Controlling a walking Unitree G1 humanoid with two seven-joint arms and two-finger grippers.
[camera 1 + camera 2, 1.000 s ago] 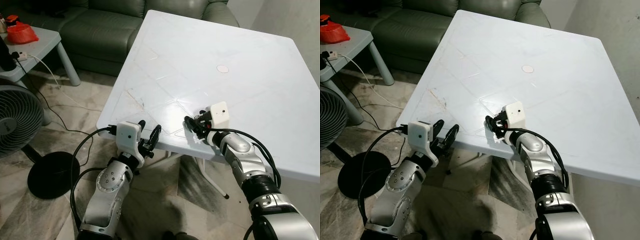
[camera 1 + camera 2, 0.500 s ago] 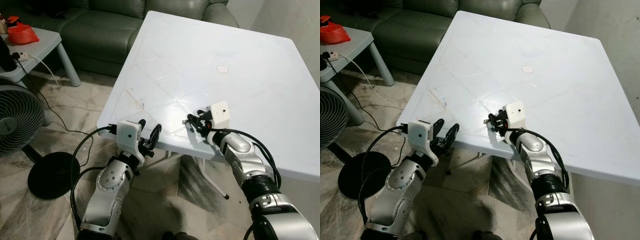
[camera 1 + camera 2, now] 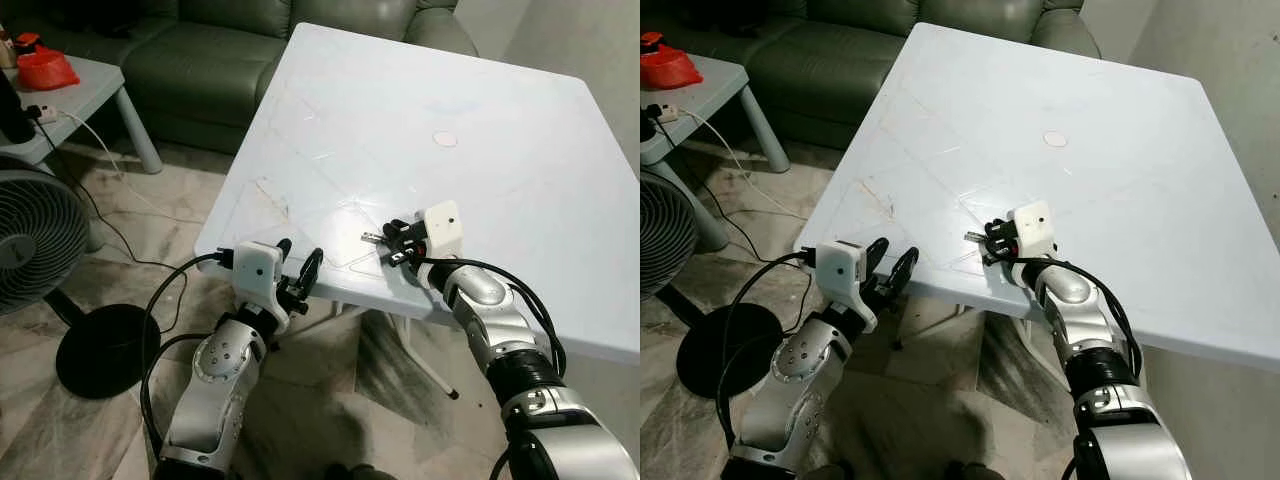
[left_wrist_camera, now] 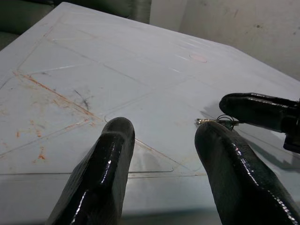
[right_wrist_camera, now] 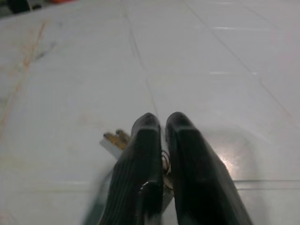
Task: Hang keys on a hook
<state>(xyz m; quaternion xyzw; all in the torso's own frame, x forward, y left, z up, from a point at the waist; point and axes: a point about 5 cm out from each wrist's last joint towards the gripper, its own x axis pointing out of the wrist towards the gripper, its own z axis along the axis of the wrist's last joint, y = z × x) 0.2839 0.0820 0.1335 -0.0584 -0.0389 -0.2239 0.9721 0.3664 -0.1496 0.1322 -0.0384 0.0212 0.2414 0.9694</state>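
A white tabletop (image 3: 430, 110) seen from above. Near its front edge, the right claw (image 3: 392, 242) pinches a small bunch of keys (image 3: 374, 238), a metal key poking out sideways. The left claw (image 3: 298, 265) hovers just off the tabletop's front corner, fingers apart. A green sofa (image 3: 200, 50) sits behind.

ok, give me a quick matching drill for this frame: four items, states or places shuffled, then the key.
Items:
1. right gripper
2. left gripper
3. small metal keys
4. red plastic bag

States:
A. on the grey side table
B. open, just off the white plastic table's edge
C. pinched, sticking out over the tabletop
D. shut, above the tabletop

Pairs: 1-D, 2-B, 3-C, 4-A
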